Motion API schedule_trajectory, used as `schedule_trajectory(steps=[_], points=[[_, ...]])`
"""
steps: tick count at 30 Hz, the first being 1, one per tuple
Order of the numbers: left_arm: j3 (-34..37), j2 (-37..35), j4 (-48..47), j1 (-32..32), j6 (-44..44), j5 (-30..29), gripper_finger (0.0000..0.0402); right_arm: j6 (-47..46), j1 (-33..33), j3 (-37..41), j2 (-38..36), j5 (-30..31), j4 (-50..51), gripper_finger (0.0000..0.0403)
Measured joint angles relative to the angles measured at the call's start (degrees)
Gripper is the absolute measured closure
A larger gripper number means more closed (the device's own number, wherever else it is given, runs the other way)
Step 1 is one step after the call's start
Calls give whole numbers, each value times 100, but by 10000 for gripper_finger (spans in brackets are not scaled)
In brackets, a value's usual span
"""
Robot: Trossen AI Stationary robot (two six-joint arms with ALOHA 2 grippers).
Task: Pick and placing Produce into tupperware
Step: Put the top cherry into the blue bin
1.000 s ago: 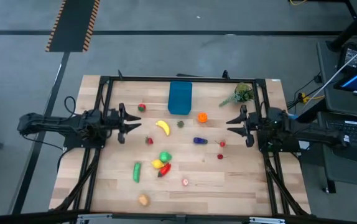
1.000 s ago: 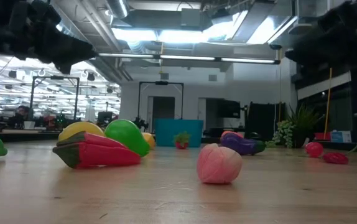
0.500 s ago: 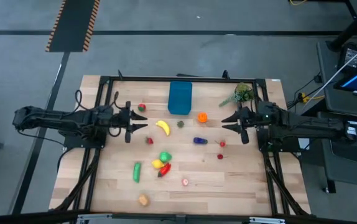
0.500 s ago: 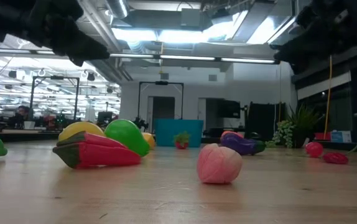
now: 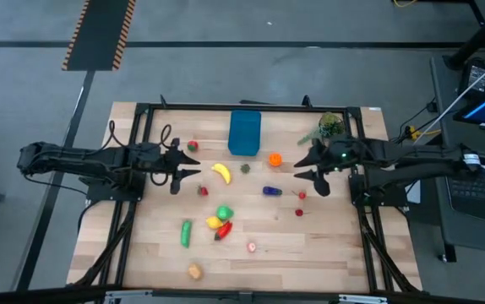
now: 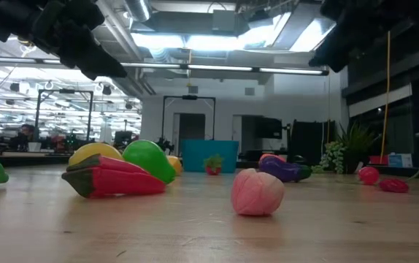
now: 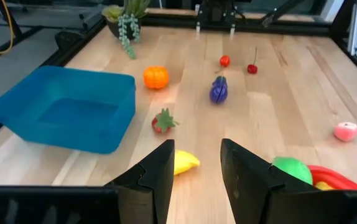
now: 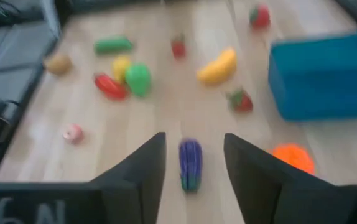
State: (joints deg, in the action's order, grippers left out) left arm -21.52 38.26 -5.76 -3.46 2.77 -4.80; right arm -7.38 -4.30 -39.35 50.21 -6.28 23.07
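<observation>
Tub: rectangular teal-blue plastic tupperware (image 5: 244, 133), upper centre of the table, nothing inside.
Produce: yellow toy banana (image 5: 221, 173), purple toy eggplant (image 5: 271, 191), small orange toy (image 5: 275, 158) and others scattered mid-table.
Left gripper (image 5: 192, 169): left of the banana, fingers apart, holding nothing.
Right gripper (image 5: 301, 165): right of the orange, fingers apart, holding nothing.
</observation>
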Motion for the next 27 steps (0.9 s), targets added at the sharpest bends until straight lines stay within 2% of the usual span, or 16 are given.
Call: schedule_trajectory(steps=[5,9,17,27], points=[[0,0,-3,2,7,-20,278,-137,172,-511,685,73,468,178],[0,0,-4,2,150,-20,278,-133,287,-898,1136,73,1101,159],[0,0,-21,1,155,-22,278,-458,439,-1349,1877,72,2175,171],[0,0,-24,2,155,-22,278,-888,538,-1351,2330,70,2679,178]])
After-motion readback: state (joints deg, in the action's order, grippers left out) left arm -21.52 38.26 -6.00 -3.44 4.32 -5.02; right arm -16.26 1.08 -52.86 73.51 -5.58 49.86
